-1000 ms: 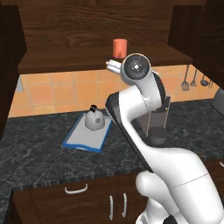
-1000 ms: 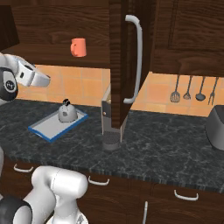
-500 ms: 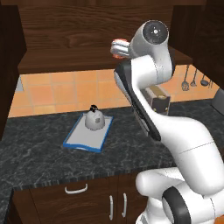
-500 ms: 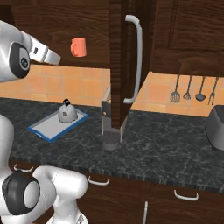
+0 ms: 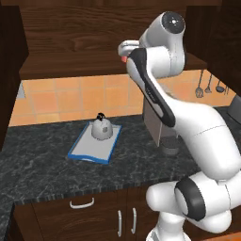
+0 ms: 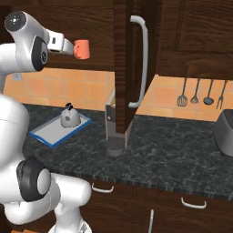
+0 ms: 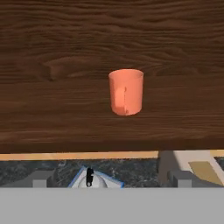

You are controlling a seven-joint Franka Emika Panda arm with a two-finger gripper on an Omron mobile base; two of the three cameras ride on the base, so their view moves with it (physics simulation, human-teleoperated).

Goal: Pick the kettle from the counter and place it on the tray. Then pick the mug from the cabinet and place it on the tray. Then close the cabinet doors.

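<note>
The orange-red mug (image 7: 126, 92) stands upright on the cabinet shelf (image 7: 61, 122), straight ahead of my gripper (image 6: 71, 47) and a short way off. The mug (image 6: 82, 49) sits just beyond my fingertips (image 7: 41, 178), which stand wide apart, open, with nothing between them. Down on the counter (image 5: 47, 174), the silver kettle (image 5: 101, 128) rests upright on the blue-rimmed tray (image 5: 89, 151). In the left base view my arm covers most of the mug. Both cabinet doors hang open; the right one (image 6: 120, 68) juts forward with its bar handle (image 6: 142, 59).
A grey-brown coffee machine (image 6: 113, 127) stands on the counter below the open right door. Kitchen utensils (image 6: 200, 93) hang on the orange tiled wall to the right, and a dark grey appliance (image 6: 225, 132) sits at the far right. The left door (image 5: 9, 80) edges the shelf.
My arm has moved in closer to the mug at shelf height, and the hand now faces the mug. Kettle and tray have not moved.
</note>
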